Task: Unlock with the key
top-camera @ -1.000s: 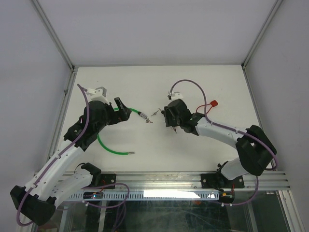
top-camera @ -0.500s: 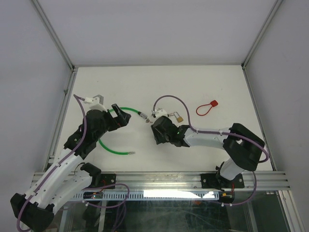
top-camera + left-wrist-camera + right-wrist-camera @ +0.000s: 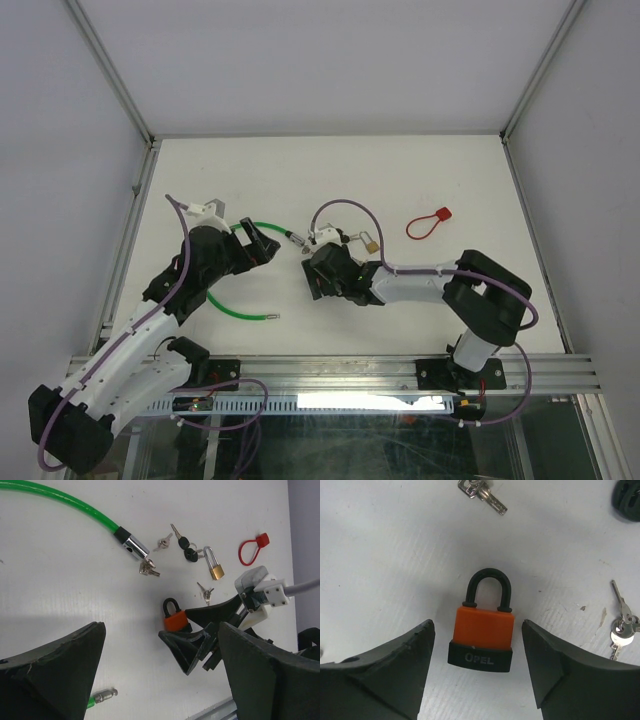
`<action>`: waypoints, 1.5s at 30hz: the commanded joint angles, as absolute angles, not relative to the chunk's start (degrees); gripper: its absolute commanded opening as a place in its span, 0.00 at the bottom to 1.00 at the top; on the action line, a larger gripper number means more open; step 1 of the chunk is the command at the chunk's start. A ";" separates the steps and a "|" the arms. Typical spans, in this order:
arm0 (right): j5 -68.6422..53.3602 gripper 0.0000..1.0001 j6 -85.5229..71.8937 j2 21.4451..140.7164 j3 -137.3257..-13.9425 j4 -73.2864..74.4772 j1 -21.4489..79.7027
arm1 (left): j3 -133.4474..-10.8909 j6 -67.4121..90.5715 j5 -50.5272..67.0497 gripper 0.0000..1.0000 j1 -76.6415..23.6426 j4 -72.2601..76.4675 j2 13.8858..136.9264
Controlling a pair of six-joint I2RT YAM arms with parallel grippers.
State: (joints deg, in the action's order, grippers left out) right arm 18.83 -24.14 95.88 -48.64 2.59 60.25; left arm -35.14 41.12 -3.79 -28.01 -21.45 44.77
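we note right gripper (image 3: 477,635) swung left since earlier frame; jaws apart, straddling orange padlock (image 3: 484,629) flat on table (image 3: 400,170) centre, untouched. keys (image 3: 481,493) scattered near it. left gripper (image 3: 263,243) spread wide, left of centre.

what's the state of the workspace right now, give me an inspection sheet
surface: white table, no spills seen
job's things: orange padlock lying flat, shackle closed; loose key sets scattered nearby, none held
clutter: brass padlock, green cable lock, red loop tag
end effectors: left end effector open, empty; right end effector open, a finger on either side of the orange padlock, not touching it
cables: purple cables looped at each wrist
surroundings: white walls, aluminium frame; nothing else seen
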 commanded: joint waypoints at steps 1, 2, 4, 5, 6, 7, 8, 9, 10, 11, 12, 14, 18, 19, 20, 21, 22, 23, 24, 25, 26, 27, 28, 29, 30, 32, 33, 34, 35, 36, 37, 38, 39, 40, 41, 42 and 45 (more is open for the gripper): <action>19.95 0.79 -23.32 95.02 -50.60 3.30 60.51 | -33.82 42.07 0.24 0.99 -27.29 -14.61 43.05; 19.79 0.81 -22.81 94.36 -51.09 4.17 60.47 | -33.24 42.24 0.41 0.99 -27.35 -13.77 42.68; 19.48 0.84 -21.43 92.91 -52.28 6.21 60.52 | -32.36 42.32 0.38 0.99 -27.36 -12.08 42.14; 19.57 0.85 -20.59 92.02 -52.78 6.86 60.48 | -31.93 42.42 0.34 0.99 -27.35 -11.52 42.03; 19.72 0.86 -19.44 91.21 -53.20 7.32 60.36 | -31.52 42.74 0.34 0.99 -27.34 -10.91 42.08; 19.72 0.87 -18.33 90.35 -53.51 7.59 60.13 | -31.12 43.33 0.20 0.99 -27.31 -10.30 42.28; 19.44 0.87 -17.12 89.69 -53.72 7.64 59.48 | -30.65 44.00 0.23 0.99 -27.33 -9.61 42.44; 18.59 0.87 -15.87 89.06 -53.93 7.46 58.42 | -30.18 44.44 0.47 0.99 -27.31 -8.86 42.90; 17.70 0.87 -14.92 88.70 -54.19 7.30 57.16 | -29.77 44.73 0.83 0.99 -27.35 -8.28 43.28; 16.93 0.87 -13.98 88.54 -54.69 7.42 55.13 | -29.32 45.08 0.99 0.99 -27.34 -7.67 43.74; 16.40 0.86 -13.11 88.44 -55.26 7.52 53.70 | -29.10 45.27 1.05 0.99 -27.35 -6.98 44.15; 15.36 0.86 -11.39 88.54 -56.22 7.55 51.15 | -28.50 45.55 1.10 0.99 -27.34 -5.81 44.96; 9.34 0.83 -9.49 90.65 -58.38 7.43 45.14 | -28.04 46.22 0.94 0.99 -27.36 -4.57 46.76; 8.63 0.83 -9.16 91.40 -58.87 7.20 44.01 | -28.11 46.15 1.05 0.99 -27.34 -4.31 47.23; 7.92 0.82 -8.84 92.23 -59.38 7.13 43.37 | -28.12 46.08 1.24 0.99 -27.33 -4.15 47.70; 7.19 0.80 -8.47 93.14 -60.06 7.16 42.56 | -28.17 45.94 1.63 0.99 -27.38 -3.87 48.09; 6.45 0.78 -8.13 94.13 -60.87 7.42 41.35 | -28.13 45.77 2.05 0.99 -27.37 -3.74 48.46; 5.80 0.76 -7.83 95.06 -61.61 7.65 40.67 | -28.20 45.50 2.33 0.99 -27.40 -3.64 48.66; 5.15 0.74 -7.51 96.08 -62.64 7.72 40.06 | -28.17 45.47 2.42 0.99 -27.34 -3.61 48.85; 4.45 0.72 -7.33 97.33 -63.29 7.69 39.41 | -28.13 45.44 2.50 0.99 -27.34 -3.65 48.96; 3.69 0.70 -7.22 98.21 -63.85 7.48 38.88 | -28.09 45.36 2.61 0.99 -27.33 -3.55 48.98; 2.91 0.68 -7.02 99.24 -64.48 7.21 38.32 | -28.07 45.27 2.74 0.99 -27.32 -3.55 48.97; 2.23 0.66 -6.77 100.21 -65.09 6.99 37.71 | -28.04 45.12 2.85 0.99 -27.40 -3.50 48.93; 1.72 0.64 -6.47 101.41 -65.96 6.95 37.21 | -28.04 44.91 2.97 0.99 -27.34 -3.36 48.89; 1.37 0.62 -6.07 102.63 -66.92 7.22 36.70 | -28.11 44.79 3.15 0.99 -27.33 -3.28 48.90; 0.73 0.58 -5.05 105.09 -69.28 8.14 36.14 | -28.28 44.57 3.17 0.99 -27.34 -3.27 48.98; 0.39 0.55 -4.60 106.26 -70.50 8.81 35.90 | -28.31 44.56 3.09 0.99 -27.30 -3.23 49.10; 0.17 0.54 -4.27 107.25 -71.61 9.83 35.79 | -28.30 44.56 3.04 0.99 -27.33 -3.17 49.16; 0.10 0.53 -3.99 108.16 -72.51 10.30 35.70 | -28.30 44.56 3.00 0.99 -27.33 -3.11 49.31; 0.02 0.53 -3.82 108.86 -73.10 10.56 35.73 | -28.33 44.56 3.03 0.99 -27.33 -3.04 49.45; -0.04 0.52 -3.72 109.50 -73.40 10.67 35.73 | -28.30 44.60 3.07 0.99 -27.33 -2.93 49.59; -0.13 0.52 -3.62 110.02 -73.61 10.72 35.69 | -28.37 44.69 3.20 0.99 -27.33 -2.96 49.75; -0.20 0.52 -3.61 110.50 -73.90 10.84 35.73 | -28.39 44.71 3.22 0.99 -27.33 -2.91 49.75; -0.37 0.52 -3.47 111.09 -74.09 11.12 35.69 | -28.33 44.73 3.17 0.99 -27.32 -2.77 49.82; -0.39 0.52 -3.47 111.60 -74.38 11.61 35.71 | -28.37 44.78 3.18 0.99 -27.33 -2.73 49.92; -0.31 0.51 -3.44 112.15 -74.69 12.01 35.73 | -28.39 44.82 3.28 0.99 -27.33 -2.71 49.97; 0.23 0.50 -3.13 113.43 -75.14 12.71 35.71 | -28.40 45.04 3.43 0.99 -27.36 -2.61 50.10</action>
